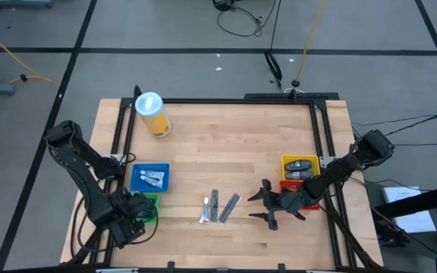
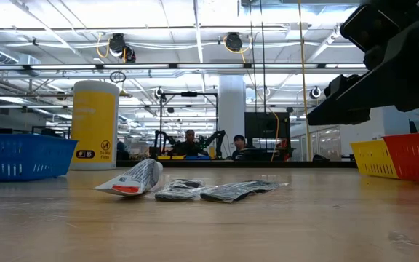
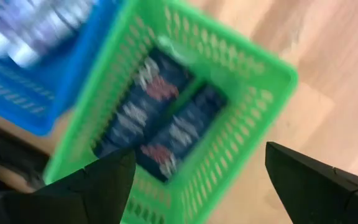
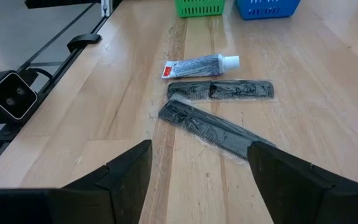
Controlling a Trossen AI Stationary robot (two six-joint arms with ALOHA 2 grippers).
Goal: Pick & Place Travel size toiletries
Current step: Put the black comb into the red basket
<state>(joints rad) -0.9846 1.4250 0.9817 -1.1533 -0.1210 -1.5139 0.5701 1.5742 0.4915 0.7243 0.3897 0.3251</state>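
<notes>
On the wood between the arms lie a small white tube (image 4: 201, 64) and two dark combs in clear sachets (image 4: 222, 90) (image 4: 213, 127); in the high view they sit at mid-table near the front (image 1: 217, 207). My right gripper (image 4: 201, 144) stands open a little to their right, pointing at them and touching nothing. My left gripper (image 3: 199, 152) hangs open, pointing down over the green bin (image 3: 253, 68), where two dark blue packets (image 3: 160, 118) lie flat on the floor. The blue bin (image 1: 150, 177) holds white tubes, and the yellow bin (image 1: 300, 165) holds dark oval pieces.
A tall yellow cylinder with a white lid (image 1: 152, 114) stands at the far left. A red bin (image 2: 417, 156) sits next to the yellow bin at the right, partly under my right arm. A black rail frame (image 1: 321, 136) edges the table. People sit in the room beyond.
</notes>
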